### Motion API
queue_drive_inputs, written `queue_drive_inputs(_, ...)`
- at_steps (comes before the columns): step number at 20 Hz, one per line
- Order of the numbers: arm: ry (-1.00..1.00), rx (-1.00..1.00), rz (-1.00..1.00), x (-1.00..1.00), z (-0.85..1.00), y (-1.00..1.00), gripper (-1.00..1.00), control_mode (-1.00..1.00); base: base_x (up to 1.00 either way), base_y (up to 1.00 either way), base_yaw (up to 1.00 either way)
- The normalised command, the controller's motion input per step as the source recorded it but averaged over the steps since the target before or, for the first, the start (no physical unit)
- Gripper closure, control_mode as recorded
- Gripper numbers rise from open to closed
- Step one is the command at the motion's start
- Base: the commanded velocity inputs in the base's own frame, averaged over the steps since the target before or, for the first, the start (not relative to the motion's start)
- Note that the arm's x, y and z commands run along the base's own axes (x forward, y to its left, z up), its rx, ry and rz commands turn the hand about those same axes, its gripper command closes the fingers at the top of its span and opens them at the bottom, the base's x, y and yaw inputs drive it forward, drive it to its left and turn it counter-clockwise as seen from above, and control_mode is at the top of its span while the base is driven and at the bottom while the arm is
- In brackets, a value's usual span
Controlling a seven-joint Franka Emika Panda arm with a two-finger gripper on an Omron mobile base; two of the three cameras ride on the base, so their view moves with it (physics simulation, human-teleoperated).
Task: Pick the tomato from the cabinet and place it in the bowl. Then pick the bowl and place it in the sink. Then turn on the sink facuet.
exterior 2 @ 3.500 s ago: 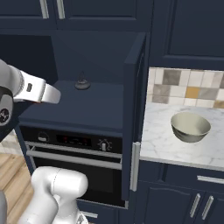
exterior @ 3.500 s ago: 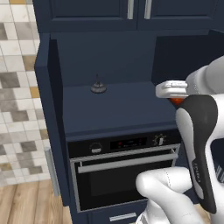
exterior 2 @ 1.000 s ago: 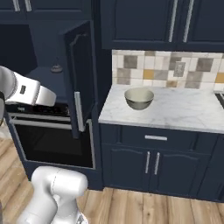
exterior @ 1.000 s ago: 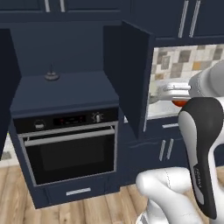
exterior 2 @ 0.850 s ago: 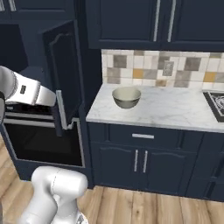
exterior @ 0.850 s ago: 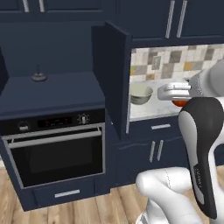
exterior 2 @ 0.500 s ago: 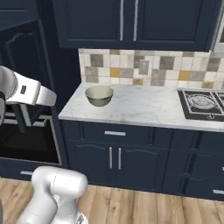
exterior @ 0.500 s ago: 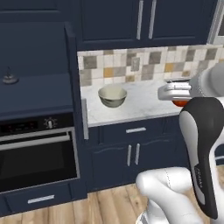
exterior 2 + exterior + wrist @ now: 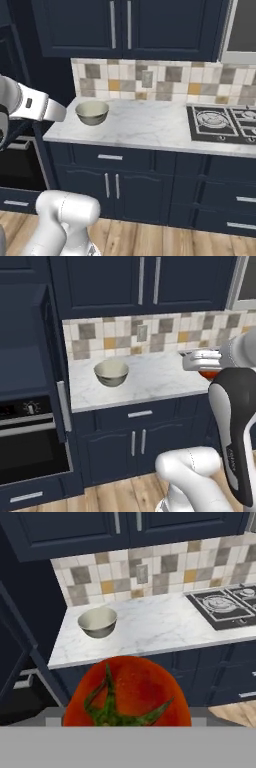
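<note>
My gripper (image 9: 206, 370) is shut on the tomato (image 9: 209, 374), a glossy red-orange ball with a green stem that looms large at the bottom of the hand view (image 9: 127, 692). I hold it in the air out in front of the counter's edge, to the right of the bowl. The pale grey-beige bowl (image 9: 111, 372) (image 9: 92, 112) (image 9: 98, 622) stands upright on the white marble counter (image 9: 155, 381) near its left end. The navy cabinet (image 9: 22, 371) with its black oven is at the far left. The sink and the sink facuet are out of view.
The cabinet's open navy door (image 9: 54, 361) juts out beside the counter's left end. A black stove top (image 9: 220, 120) (image 9: 225, 609) lies on the counter's right. Navy wall cupboards (image 9: 120, 25) hang above a tiled backsplash. Wooden floor lies below.
The whole picture has slid left because the base drove right: the cabinet went to the left edge, and the counter and bowl came to the middle. The tomato stays in my gripper.
</note>
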Motion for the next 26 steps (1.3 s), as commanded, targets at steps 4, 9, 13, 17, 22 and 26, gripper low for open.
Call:
queue_drive_inputs(4, 0.00, 0.00, 0.00, 0.00, 0.00, 0.00, 1.00, 1.00, 0.70, -0.07, 0.00)
queue_drive_inputs(9, 0.00, 0.00, 0.00, 0.00, 0.00, 0.00, 1.00, 1.00, 0.68, -0.24, 0.00)
queue_drive_inputs(13, 0.00, 0.00, 0.00, 0.00, 0.00, 0.00, 1.00, 1.00, 0.59, -0.37, 0.00)
queue_drive_inputs(17, 0.00, 0.00, 0.00, 0.00, 0.00, 0.00, 1.00, 1.00, 0.58, -0.14, 0.00)
queue_drive_inputs(22, 0.00, 0.00, 0.00, 0.00, 0.00, 0.00, 1.00, 1.00, 0.46, -0.22, 0.00)
queue_drive_inputs(26, 0.00, 0.00, 0.00, 0.00, 0.00, 0.00, 1.00, 1.00, 0.22, -0.21, 0.00)
